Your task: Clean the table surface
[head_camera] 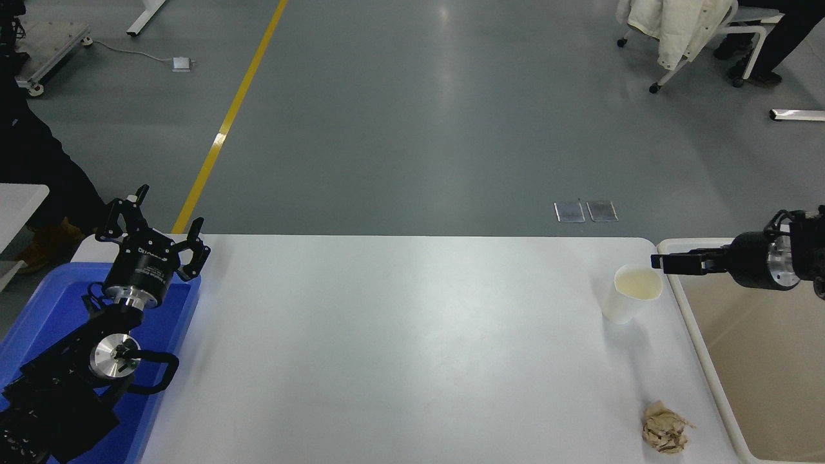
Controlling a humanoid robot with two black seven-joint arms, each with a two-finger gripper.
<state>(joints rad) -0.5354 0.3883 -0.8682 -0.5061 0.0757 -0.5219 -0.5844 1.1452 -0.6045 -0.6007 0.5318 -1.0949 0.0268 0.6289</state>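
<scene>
The white table surface [399,348] fills the lower middle of the head view. A white paper cup [631,294] stands upright near its far right corner. A crumpled brown paper ball [665,428] lies near the front right edge. My right gripper [659,263] comes in from the right edge, slanting down and pointing left, with its tip just above and right of the cup's rim; it is seen edge-on. My left gripper [156,224] is parked open and empty over the blue tray at the lower left.
A blue plastic tray [38,309] sits at the table's left end under the left arm. A cream-coloured rimmed bin [760,361] stands against the table's right end. A person in dark clothes [32,161] stands at the far left.
</scene>
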